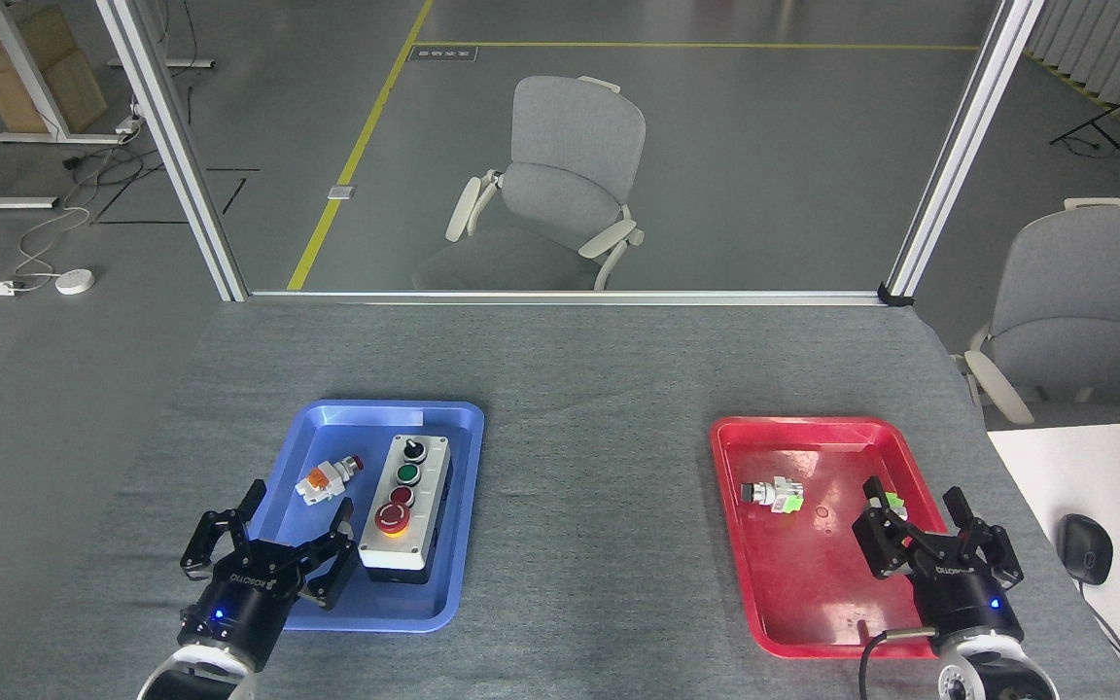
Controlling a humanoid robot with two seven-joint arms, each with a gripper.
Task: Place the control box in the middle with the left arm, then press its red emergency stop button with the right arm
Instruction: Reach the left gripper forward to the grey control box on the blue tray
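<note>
The control box (407,506), light grey with a black base, lies lengthwise in the blue tray (463,428) at the left. Its top carries a black knob, a green button, a small red button and the big red emergency stop button (392,518) nearest me. My left gripper (297,506) is open over the tray's near left part, just left of the box and not touching it. My right gripper (913,497) is open over the red tray (818,583) at the right, holding nothing.
A small push-button part with an orange back (326,478) lies in the blue tray left of the box. In the red tray lie a part with a green back (773,495) and a green-and-white piece (896,502) by my right fingers. A white desk (1046,467) adjoins at right.
</note>
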